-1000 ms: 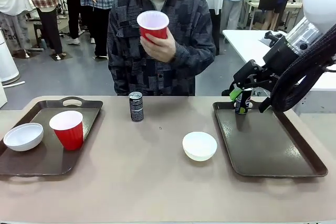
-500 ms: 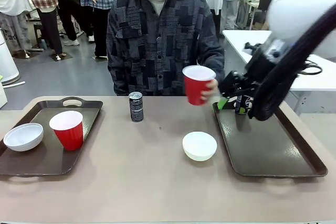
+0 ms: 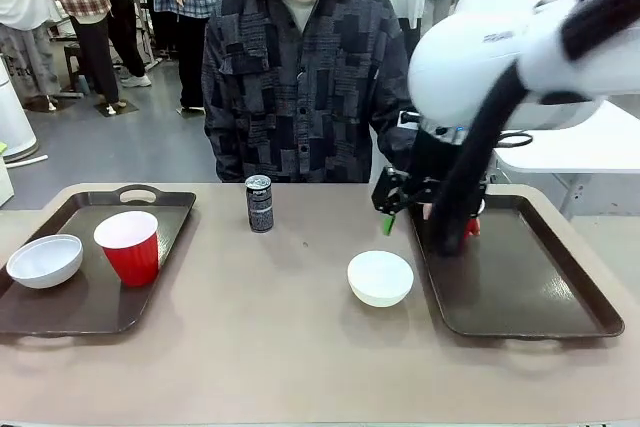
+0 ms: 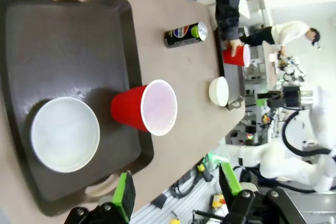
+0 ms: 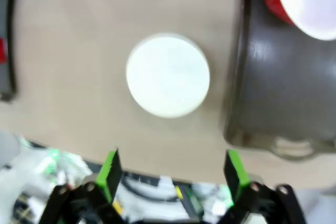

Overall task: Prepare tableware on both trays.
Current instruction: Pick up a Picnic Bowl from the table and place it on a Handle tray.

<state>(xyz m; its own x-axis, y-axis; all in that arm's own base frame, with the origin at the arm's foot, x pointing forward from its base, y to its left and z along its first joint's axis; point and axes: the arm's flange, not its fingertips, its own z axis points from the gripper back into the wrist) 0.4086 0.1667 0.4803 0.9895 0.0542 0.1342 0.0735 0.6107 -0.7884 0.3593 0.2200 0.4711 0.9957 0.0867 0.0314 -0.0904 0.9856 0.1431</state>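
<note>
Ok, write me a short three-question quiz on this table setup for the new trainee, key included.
1. True or false: the can stands on the bare table.
2. What sits on the left tray? A) a white bowl and a red cup B) a can and a fork C) two plates
3. In the right wrist view, what lies beyond the open right hand?
Key: 1 true; 2 A; 3 the other white bowl, on the table beside the right tray.
</note>
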